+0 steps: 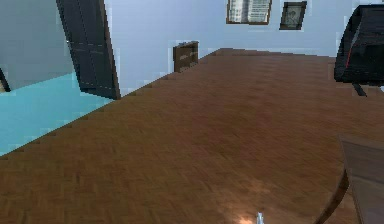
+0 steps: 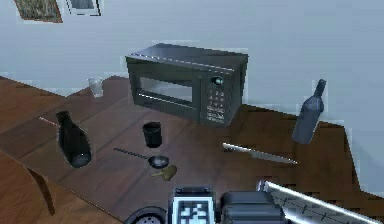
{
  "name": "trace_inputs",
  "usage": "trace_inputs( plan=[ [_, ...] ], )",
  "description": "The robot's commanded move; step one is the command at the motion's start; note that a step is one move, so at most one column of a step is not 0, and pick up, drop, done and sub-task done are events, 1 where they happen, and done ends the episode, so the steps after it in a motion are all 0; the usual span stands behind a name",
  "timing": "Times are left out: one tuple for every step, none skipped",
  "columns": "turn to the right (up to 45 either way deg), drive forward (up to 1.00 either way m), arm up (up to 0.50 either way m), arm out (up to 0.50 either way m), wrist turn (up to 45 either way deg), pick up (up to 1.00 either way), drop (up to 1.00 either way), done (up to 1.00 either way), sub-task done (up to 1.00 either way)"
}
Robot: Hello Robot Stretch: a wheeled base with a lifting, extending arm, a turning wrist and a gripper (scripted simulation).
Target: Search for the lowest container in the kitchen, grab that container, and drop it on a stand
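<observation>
Cup (image 2: 152,134), dark and squat, stands on the counter (image 2: 262,132) before the microwave (image 2: 185,83) — likely my lowest container. Grab step: end effector (image 2: 158,214) must extend to it — whether it holds anything, I cannot tell

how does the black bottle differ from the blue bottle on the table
The black bottle is squat and wide; the blue bottle is slim with a long neck. In the arm side view the black bottle stands left of the microwave near the table's front edge, the blue bottle right of it by the wall. Both stand upright.
</observation>
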Motion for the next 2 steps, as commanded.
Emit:
trace_inputs(
  plan=[
    [0.0, 0.0, 0.0, 0.5, 0.0, 0.0, 0.0, 0.0, 0.0],
    [0.0, 0.0, 0.0, 0.0, 45.0, 0.0, 0.0, 0.0, 0.0]
  ],
)
